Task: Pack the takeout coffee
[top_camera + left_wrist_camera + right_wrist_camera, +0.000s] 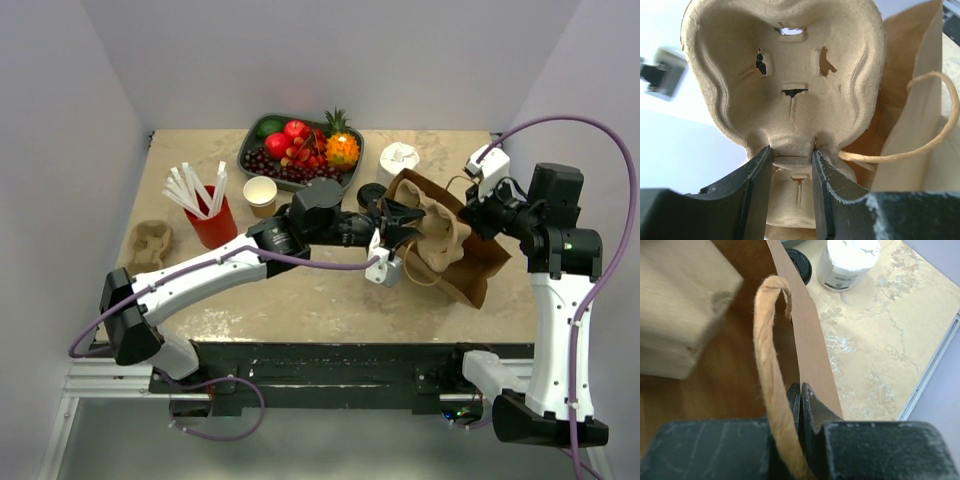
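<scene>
Status: coffee [800,262] not packed. It stands on the table [875,350] just outside the bag [485,275], beside a white tub [847,262]. Only its black lid shows.

Left gripper [792,156]: clamped on the centre rib of a pulp carrier [785,75], which is held at the bag mouth. How far it is inside cannot be told.

Right gripper [800,392]: jaws together on the bag wall, paper pinched between them, next to the rope handle [767,355]. This probably props the mouth open.

Done, as far as visible: bag gripped, carrier brought to the opening.

Left, by judgement: seat the carrier, release it, fetch the coffee, lower it in upright.

Views:
- Top view shows both arms and the layout, including a spare carrier [150,245] and a lidless cup [260,193] well to the left. The left arm hides only part of the coffee there.
- Right wrist view alone shows the lid clearly, and the pinch on the paper.
- Left wrist view alone shows the grip on the rib. No coffee is in it.
</scene>
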### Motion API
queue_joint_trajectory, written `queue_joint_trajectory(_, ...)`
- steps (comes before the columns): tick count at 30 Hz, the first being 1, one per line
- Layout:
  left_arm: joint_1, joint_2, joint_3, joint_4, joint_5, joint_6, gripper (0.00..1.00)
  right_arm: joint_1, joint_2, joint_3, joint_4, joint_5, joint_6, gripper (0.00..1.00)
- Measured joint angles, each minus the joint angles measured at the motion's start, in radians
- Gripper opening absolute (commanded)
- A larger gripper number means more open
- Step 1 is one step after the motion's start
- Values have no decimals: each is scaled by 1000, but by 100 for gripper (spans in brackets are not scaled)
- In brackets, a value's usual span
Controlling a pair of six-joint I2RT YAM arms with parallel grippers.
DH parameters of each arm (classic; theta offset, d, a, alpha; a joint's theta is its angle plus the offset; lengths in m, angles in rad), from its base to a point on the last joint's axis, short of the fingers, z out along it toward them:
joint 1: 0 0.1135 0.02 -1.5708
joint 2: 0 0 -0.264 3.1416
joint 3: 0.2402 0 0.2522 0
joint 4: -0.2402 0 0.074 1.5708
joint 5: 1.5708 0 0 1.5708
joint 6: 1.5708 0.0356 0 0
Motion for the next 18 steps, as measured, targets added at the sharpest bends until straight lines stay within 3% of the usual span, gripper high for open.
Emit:
queue_joint_trajectory(8,-6,147,171,-149,-19,16,0,0,-19,0,-10,-8,-8,0)
queue_joint_trajectory(18,-33,217,281,-345,-37,116,0,0,-5,23,-20,-26,-22,0)
